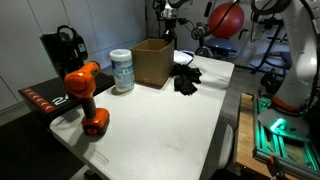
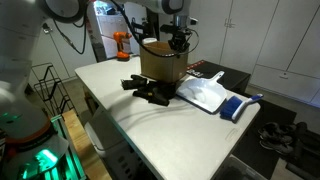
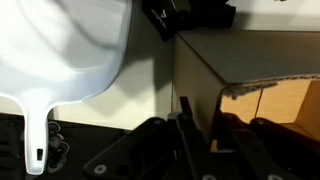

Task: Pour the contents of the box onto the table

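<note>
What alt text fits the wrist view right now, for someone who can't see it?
A cardboard box fills the right side, its open rim close to the dark, blurred pincer at the bottom edge. A white plastic item with a handle lies on the pale table at left, and black objects sit at the top.

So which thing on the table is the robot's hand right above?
The brown cardboard box: the gripper hangs at its open top. The orange power drill and white round tub stand farther off.
</note>
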Robot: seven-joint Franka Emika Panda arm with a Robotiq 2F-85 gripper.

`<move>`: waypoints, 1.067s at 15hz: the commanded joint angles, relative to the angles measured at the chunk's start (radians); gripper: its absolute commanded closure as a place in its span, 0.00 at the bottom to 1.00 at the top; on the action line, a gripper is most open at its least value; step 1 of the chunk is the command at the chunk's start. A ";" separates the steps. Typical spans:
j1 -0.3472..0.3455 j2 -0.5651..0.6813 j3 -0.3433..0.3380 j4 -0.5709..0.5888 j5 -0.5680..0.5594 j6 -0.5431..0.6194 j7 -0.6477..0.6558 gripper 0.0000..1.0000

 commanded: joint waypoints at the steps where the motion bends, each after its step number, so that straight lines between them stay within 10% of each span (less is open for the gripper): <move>1: 0.002 -0.044 -0.002 -0.025 0.020 0.025 0.009 0.47; 7: 0.028 -0.164 0.012 0.013 0.009 -0.124 0.101 0.03; 13: 0.062 -0.238 0.023 0.128 0.020 -0.539 0.262 0.00; 16: 0.083 -0.259 0.022 0.130 -0.059 -0.561 0.214 0.00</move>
